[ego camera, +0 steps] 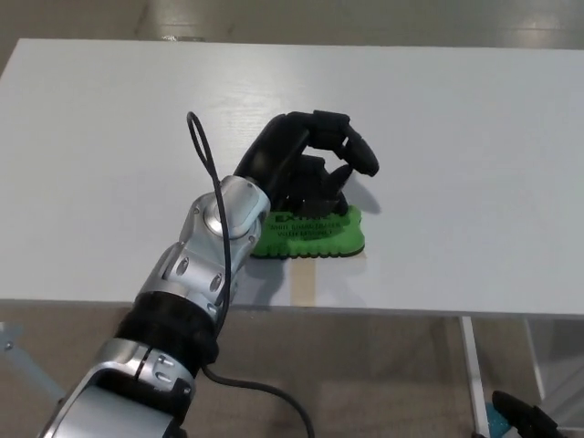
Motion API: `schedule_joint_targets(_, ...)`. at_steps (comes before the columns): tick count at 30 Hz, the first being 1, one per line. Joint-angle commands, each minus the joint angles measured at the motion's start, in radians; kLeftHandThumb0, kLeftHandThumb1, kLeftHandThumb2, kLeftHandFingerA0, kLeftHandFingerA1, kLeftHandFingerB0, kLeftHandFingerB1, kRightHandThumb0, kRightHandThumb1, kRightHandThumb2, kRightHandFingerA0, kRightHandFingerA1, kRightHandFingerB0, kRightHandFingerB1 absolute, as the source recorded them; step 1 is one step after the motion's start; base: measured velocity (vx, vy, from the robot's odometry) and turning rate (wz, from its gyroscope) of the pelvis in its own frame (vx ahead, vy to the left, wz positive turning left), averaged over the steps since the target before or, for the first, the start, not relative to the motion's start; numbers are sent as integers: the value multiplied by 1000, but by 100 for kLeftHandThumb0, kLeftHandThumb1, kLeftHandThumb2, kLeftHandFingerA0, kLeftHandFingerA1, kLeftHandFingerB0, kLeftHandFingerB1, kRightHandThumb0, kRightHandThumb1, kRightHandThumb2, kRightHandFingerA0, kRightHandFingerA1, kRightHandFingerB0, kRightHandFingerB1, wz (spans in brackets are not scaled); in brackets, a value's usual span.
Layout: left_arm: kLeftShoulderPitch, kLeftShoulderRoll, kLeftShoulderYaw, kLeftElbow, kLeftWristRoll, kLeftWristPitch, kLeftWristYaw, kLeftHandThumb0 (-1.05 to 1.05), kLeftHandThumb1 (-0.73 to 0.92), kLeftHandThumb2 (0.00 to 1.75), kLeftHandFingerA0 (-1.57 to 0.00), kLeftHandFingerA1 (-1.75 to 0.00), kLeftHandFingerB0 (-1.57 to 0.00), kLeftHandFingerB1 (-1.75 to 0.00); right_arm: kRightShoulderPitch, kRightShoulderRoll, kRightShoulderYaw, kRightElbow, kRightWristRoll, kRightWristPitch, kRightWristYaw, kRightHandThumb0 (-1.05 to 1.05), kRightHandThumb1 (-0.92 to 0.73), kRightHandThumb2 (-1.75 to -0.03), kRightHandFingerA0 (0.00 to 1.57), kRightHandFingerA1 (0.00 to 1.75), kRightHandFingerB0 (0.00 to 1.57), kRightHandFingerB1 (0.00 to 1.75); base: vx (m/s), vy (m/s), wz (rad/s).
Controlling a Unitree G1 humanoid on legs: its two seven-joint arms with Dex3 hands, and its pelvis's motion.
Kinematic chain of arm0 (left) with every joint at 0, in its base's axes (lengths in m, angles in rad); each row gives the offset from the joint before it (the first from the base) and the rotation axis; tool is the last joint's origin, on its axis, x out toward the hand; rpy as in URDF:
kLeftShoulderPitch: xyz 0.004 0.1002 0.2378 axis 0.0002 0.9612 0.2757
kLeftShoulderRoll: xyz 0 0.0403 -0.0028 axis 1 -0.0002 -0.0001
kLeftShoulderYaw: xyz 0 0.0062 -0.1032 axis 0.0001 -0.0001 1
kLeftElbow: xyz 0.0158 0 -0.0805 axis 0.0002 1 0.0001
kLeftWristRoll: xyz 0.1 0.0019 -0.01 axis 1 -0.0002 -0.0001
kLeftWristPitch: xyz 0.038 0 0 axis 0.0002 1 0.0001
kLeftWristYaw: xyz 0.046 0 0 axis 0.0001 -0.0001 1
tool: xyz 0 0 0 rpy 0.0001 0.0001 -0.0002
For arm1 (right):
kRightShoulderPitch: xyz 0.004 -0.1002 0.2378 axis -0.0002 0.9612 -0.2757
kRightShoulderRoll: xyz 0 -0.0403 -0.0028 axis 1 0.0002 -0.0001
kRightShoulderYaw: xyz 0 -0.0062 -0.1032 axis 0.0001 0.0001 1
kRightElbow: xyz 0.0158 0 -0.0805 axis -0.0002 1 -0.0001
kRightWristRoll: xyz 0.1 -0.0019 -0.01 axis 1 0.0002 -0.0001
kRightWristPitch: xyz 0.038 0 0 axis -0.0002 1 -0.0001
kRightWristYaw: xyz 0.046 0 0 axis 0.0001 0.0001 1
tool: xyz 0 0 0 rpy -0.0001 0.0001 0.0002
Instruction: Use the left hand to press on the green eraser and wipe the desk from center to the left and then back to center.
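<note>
The green eraser (pixel 318 236) lies flat on the white desk (pixel 474 137) near the front edge, about mid-width, with its printed label facing up. My left hand (pixel 306 166) hovers just above its back edge, coming in from the lower left. The palm covers the eraser's left and back part, and the fingers (pixel 351 146) curl down over its far edge. Only the front and right side of the eraser show. The silver forearm (pixel 214 246) slopes down past the desk's front edge with a black cable looped over it.
A tan strip of tape (pixel 304 285) marks the desk's front edge just below the eraser. The desk surface stretches wide to the left and right. A white table leg (pixel 469 374) and a small dark object (pixel 520 415) show below at the bottom right.
</note>
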Motion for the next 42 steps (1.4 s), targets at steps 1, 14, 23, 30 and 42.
schedule_joint_targets(1, -7, 2, 24, 51, 9, -62, 24, -8, 71, 90, -85, -127, -80, -124, 18, 18, -3, 4, 2, -10, -9, -24, -71, -61, 54, 47, 45, 42, 0, 0, 0)
schedule_joint_targets(14, 30, -41, 88, 106, -11, -143, 51, -10, 76, 86, -80, -134, -77, -130, 16, 11, 18, 14, -26, -16, -20, -26, -72, -60, 55, 47, 49, 43, 0, 0, 0)
schedule_joint_targets(23, 77, -67, 96, 129, -15, -142, 58, -11, 77, 87, -81, -130, -79, -126, 15, 12, 22, 14, -26, -13, -28, -26, -72, -60, 56, 48, 53, 45, 0, 0, 0)
schedule_joint_targets(30, 110, -92, 110, 125, -28, -156, 53, -11, 77, 86, -82, -132, -81, -124, 6, 16, 18, 5, -23, -9, -35, -26, -71, -60, 56, 48, 54, 46, 0, 0, 0)
schedule_joint_targets(42, 143, -82, 123, 113, -35, -178, 24, -10, 75, 88, -82, -134, -80, -125, -8, 30, 6, -7, -15, 31, -40, -26, -70, -61, 58, 48, 58, 47, 0, 0, 0)
